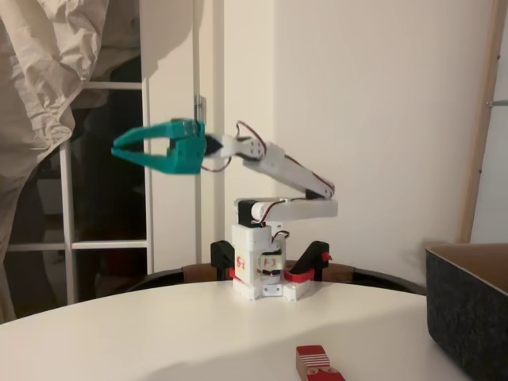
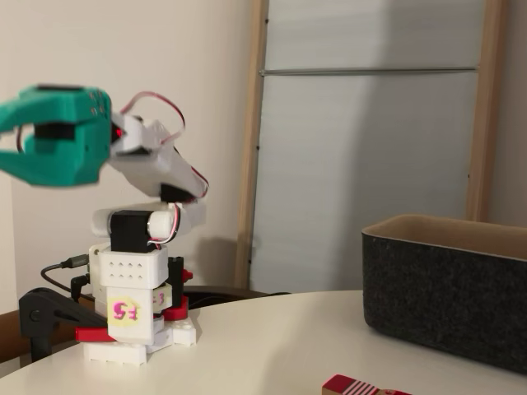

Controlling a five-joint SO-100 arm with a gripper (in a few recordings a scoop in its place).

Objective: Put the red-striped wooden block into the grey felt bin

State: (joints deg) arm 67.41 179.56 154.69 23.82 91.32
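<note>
Fingers (image 1: 119,149) high above table, well apart from red-striped wooden block (image 1: 316,362).

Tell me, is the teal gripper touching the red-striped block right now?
Apart. In a fixed view the gripper hangs high in the air with its jaws closed, while the red-striped wooden block lies on the white table far below.

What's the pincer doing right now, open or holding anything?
Pincer: closed, empty, raised in the air. The striped block lies on the table, not held.
</note>
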